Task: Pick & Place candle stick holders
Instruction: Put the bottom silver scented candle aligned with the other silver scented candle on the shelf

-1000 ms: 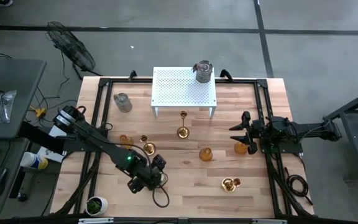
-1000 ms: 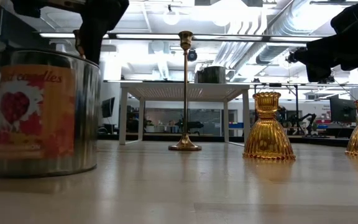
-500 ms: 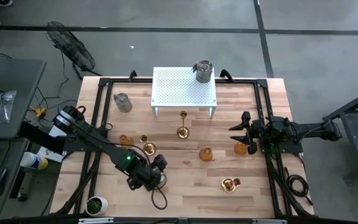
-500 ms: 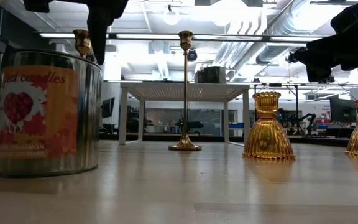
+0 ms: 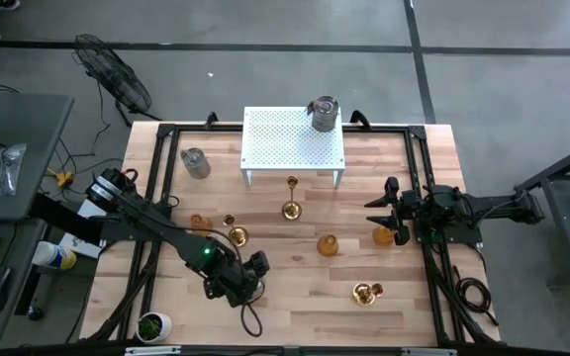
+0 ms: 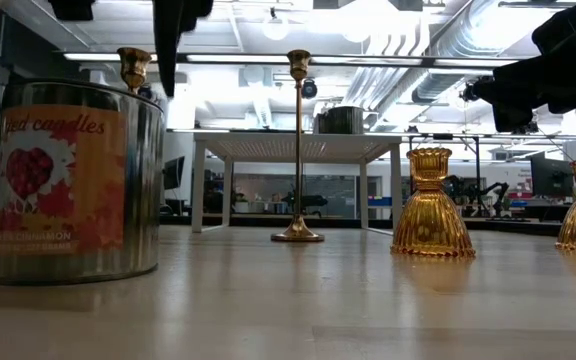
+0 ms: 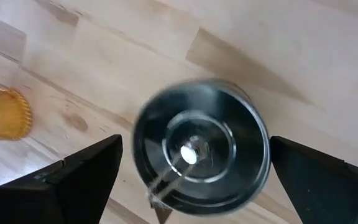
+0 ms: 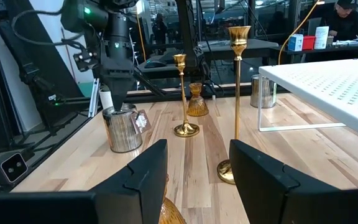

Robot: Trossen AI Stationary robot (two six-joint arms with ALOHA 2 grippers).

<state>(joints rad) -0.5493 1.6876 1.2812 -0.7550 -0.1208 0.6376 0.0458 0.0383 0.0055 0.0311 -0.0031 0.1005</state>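
My left gripper [image 7: 194, 180] hangs directly over the silver tin candle holder [image 7: 201, 149] near the bench's [image 5: 295, 297] front edge, fingers [image 7: 73, 180] spread wide around it, gripping nothing. My right gripper [image 5: 389, 211] waits open by the right edge.

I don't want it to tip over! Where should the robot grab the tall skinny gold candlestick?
Grab the tall gold candlestick low on its thin stem, coming in level from the side away from the white stand. It stands upright on a small round base, so a low sideways pinch should tip it least.
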